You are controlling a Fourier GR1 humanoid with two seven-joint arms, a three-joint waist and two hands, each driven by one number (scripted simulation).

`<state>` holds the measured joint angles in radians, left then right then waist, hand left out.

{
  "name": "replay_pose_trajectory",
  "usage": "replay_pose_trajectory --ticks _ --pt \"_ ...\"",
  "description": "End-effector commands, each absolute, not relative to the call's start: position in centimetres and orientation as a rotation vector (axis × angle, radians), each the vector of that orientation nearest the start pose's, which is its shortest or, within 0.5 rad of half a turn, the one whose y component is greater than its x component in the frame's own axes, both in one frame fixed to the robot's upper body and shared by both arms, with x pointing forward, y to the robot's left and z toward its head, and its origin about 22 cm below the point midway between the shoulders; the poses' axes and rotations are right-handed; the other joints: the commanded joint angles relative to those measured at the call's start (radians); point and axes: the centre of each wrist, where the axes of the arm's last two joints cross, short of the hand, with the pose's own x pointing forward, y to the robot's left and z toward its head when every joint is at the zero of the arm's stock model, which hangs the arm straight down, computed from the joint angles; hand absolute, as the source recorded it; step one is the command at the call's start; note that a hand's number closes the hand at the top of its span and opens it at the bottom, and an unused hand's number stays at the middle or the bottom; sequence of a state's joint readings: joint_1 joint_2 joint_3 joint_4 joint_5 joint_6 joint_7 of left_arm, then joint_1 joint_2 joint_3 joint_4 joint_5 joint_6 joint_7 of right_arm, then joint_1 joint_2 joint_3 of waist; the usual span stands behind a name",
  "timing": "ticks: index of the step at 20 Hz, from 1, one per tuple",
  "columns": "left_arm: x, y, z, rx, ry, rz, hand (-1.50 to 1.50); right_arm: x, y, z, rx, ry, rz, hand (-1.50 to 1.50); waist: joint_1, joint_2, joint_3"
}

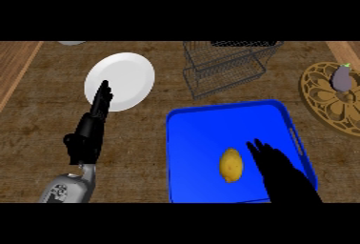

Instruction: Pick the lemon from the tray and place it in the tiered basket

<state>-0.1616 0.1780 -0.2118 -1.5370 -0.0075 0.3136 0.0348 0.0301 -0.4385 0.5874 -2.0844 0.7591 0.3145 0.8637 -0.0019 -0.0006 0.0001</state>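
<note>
— Surface? 
— One bench (141,138), dark brown wood grain, worn and mottled, filling nearly the whole view.
— Edges? 
— Paler wooden trim (17,71) runs slantwise along the far left; a matching strip (345,47) shows at the upper right corner.
— Light? 
— Even, soft shadows.

light: even, moderate | shadows: faint | glare: none | hands: near-black
</note>
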Motion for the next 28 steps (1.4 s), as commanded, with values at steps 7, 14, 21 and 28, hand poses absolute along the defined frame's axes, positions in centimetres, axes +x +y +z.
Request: replay_pose_trajectory --ticks 7,14,21,28 --pt "27.6 19.9 3.3 0.199 -1.659 -0.084 0.00 19.6 -15.9 8.9 -0.736 -1.018 1.171 -1.50 0.002 0.000 0.000" --pt "27.2 20.8 2.9 0.198 -1.650 -0.104 0.00 19.4 -16.3 6.7 -0.698 -0.982 1.155 -1.50 0.001 0.000 0.000" --pt "27.0 19.8 4.6 0.181 -1.646 -0.099 0.00 21.0 -14.8 4.6 -0.710 -0.977 1.177 -1.50 0.003 0.000 0.000" --pt "26.3 19.8 3.2 0.173 -1.668 -0.095 0.00 20.6 -16.4 2.6 -0.697 -0.972 1.142 -1.50 0.001 0.000 0.000"
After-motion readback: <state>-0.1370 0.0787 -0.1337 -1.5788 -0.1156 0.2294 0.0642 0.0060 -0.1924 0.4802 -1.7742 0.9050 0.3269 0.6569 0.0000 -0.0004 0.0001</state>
